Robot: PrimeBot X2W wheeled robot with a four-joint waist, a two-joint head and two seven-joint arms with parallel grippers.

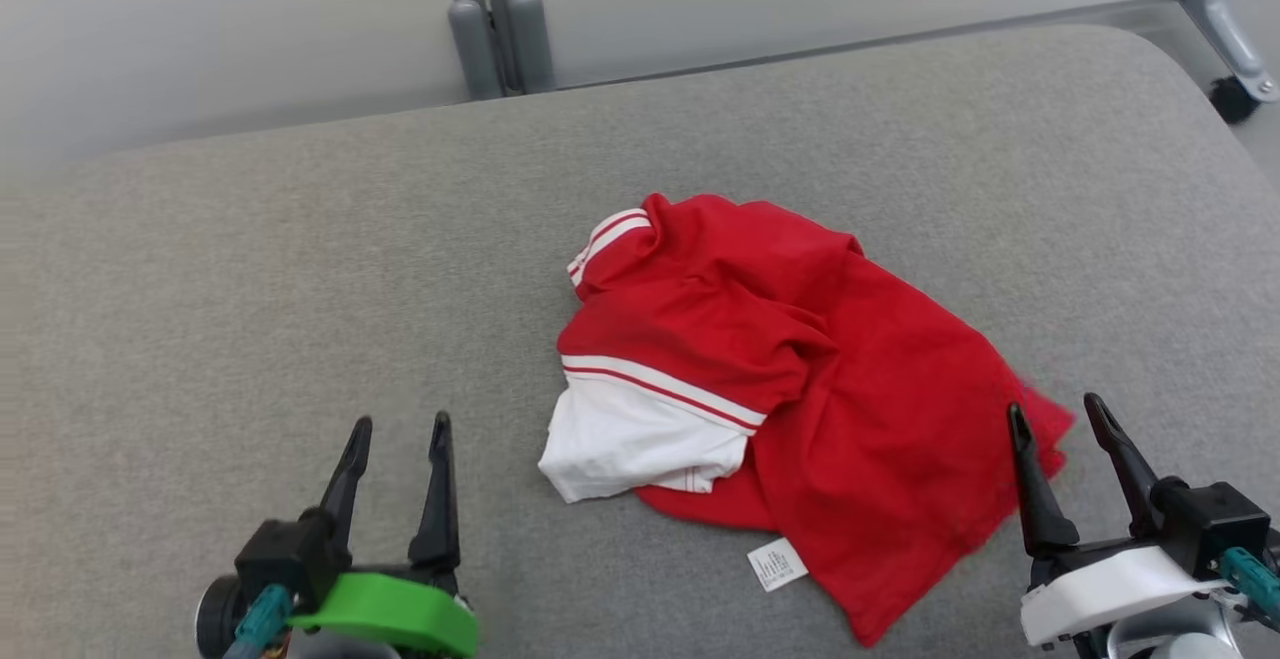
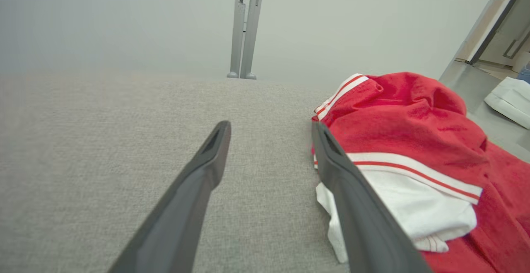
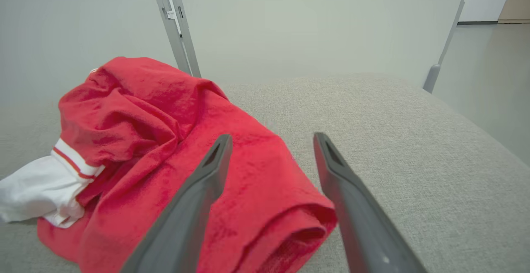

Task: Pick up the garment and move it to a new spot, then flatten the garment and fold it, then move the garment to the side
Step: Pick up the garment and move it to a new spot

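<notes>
Near edge, left side: left gripper point(image 1: 400, 424) over bare grey padded surface point(image 1: 250, 289). Jaws spread wide, nothing between them. It stands near the garment's white part but apart from it.

Near edge, right side: right gripper point(image 1: 1053, 406), jaws likewise apart and empty. One finger overlaps the garment's right-hand hem. In the right wrist view a rolled red fold point(image 3: 285, 223) lies below the gap between the fingers; cannot tell if it is touched.

Garment point(image 1: 820, 359): a red shirt in a crumpled heap, right of the surface's middle and closer to the near edge than the far one.
- A white label point(image 1: 777, 564) sticks out flat at its nearest side.
- White panel point(image 1: 630, 439) bunched at the left, bordered by a white band with a thin red stripe.
- Red body creased, spreading right and toward the near edge.
- Striped white-and-red trim point(image 1: 605, 239) at the far left top of the heap.

Beyond the far edge: two grey metal posts point(image 1: 500, 29) against a pale panel; a black caster point(image 1: 1232, 99) past the far right corner.
</notes>
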